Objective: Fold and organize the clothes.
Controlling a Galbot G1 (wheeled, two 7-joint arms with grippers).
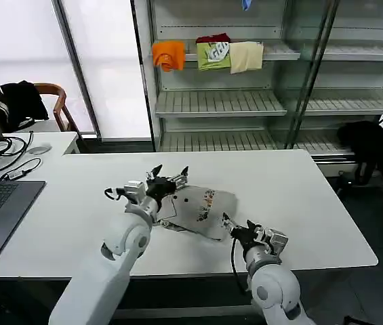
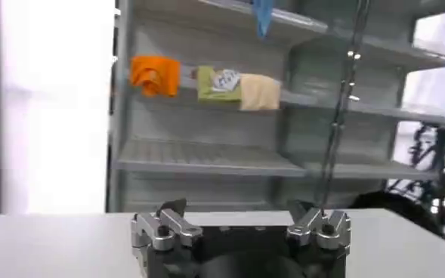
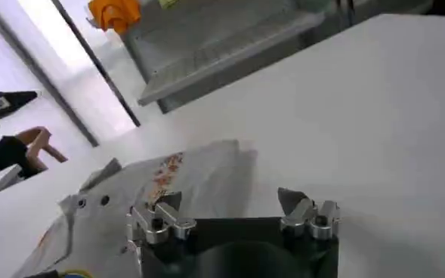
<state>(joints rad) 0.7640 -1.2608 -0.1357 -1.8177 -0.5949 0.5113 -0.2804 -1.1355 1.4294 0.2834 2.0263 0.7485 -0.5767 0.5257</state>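
The light grey shirt (image 1: 201,208) lies partly folded mid-table (image 1: 299,203), and a shallow bite could snag a single layer and drag the fold apart. The left gripper (image 1: 167,174) hovers at its near-left edge, jaws spread wide and empty. The right gripper (image 1: 236,224) sits just beside the opposite corner, equally released and holding nothing.

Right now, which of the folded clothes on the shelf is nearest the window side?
The orange one, at the left end of the row on the shelf. The green one sits in the middle and the cream one farthest from the window.
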